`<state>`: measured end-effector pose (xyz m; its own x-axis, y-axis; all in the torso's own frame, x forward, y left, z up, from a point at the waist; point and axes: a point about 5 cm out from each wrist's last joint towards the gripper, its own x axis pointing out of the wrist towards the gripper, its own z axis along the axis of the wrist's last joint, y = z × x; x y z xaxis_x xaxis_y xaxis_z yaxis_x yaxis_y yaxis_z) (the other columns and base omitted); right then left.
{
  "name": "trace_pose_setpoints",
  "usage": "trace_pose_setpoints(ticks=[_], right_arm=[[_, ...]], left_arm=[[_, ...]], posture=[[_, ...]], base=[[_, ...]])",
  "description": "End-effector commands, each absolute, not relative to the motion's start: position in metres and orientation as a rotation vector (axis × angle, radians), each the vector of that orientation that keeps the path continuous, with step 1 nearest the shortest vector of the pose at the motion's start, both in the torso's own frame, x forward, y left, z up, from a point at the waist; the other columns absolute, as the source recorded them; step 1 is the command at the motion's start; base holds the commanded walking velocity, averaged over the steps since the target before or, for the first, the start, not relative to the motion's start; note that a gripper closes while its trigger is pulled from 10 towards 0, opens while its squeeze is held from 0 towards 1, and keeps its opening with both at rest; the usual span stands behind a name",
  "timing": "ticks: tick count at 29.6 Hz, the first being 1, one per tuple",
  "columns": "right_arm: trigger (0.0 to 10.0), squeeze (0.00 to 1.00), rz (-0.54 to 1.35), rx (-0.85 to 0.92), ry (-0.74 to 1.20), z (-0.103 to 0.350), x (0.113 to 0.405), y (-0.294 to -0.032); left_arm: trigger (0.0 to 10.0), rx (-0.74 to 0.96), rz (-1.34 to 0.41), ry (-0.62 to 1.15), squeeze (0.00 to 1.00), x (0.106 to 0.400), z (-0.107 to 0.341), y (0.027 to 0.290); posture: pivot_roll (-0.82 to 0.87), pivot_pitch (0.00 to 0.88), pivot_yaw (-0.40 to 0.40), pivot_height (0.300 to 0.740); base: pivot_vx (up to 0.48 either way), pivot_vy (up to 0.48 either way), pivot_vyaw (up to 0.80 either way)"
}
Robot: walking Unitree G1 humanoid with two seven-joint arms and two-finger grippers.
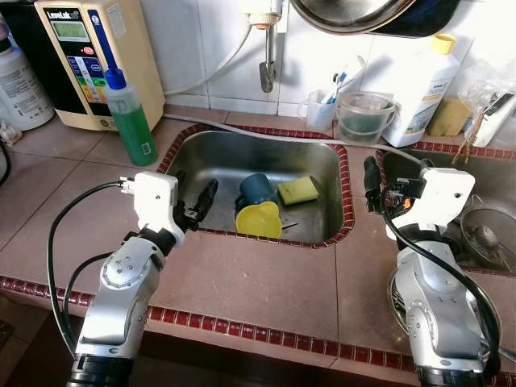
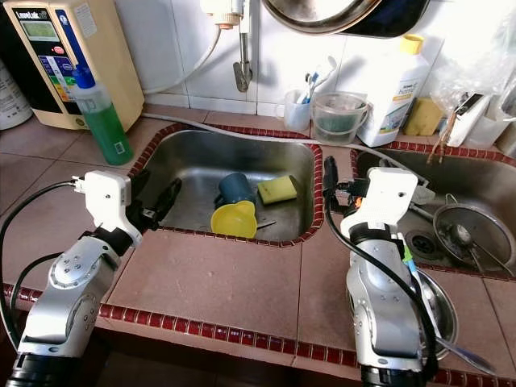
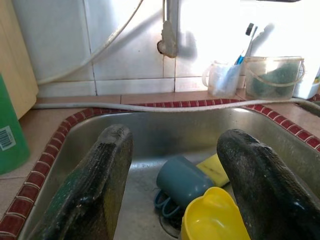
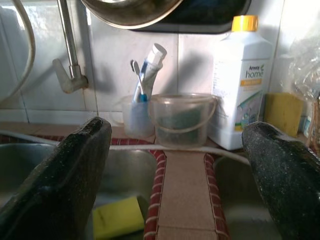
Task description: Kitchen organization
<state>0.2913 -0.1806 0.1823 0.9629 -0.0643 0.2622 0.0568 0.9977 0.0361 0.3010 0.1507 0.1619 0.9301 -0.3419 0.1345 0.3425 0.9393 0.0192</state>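
Observation:
A steel sink point(image 1: 242, 157) holds a blue-grey mug point(image 1: 256, 189) lying on its side, a yellow cup point(image 1: 260, 219) in front of it, and a yellow sponge point(image 1: 298, 190) to the right. My left gripper point(image 1: 193, 193) hovers at the sink's left rim, open and empty. The left wrist view looks between the fingers point(image 3: 100, 170) at the mug point(image 3: 182, 180) and yellow cup point(image 3: 212, 220). My right gripper point(image 1: 395, 173) stands open and empty over the tiled divider between the two basins; the sponge point(image 4: 118, 217) lies low beside its finger point(image 4: 65, 170).
A green soap bottle point(image 1: 129, 117) and a beige water unit point(image 1: 97, 56) stand back left. The tap point(image 1: 268, 64), a toothbrush cup point(image 1: 322, 109), a clear tub point(image 1: 364, 117) and a white detergent bottle point(image 1: 423, 85) line the back. The right basin point(image 1: 484, 173) holds a strainer point(image 1: 484, 234).

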Motion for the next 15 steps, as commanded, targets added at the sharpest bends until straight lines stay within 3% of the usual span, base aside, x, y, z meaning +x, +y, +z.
trace_pose_setpoints(ticks=[1,15], right_arm=[[10.0,0.0,-0.077,0.032,-0.274,0.1844,0.2862,-0.1824],[10.0,0.0,-0.131,0.044,-0.254,0.1828,0.278,-0.189]], left_arm=[[10.0,0.015,-0.363,-0.147,0.0,0.3023,0.1652,0.1512],[10.0,0.011,-0.423,-0.147,0.0,0.3061,0.1651,0.1452]], posture=[[-0.18,0.062,0.065,0.74],[-0.21,0.057,0.082,0.74]], base=[[0.0,0.0,0.0],[0.0,0.0,0.0]])
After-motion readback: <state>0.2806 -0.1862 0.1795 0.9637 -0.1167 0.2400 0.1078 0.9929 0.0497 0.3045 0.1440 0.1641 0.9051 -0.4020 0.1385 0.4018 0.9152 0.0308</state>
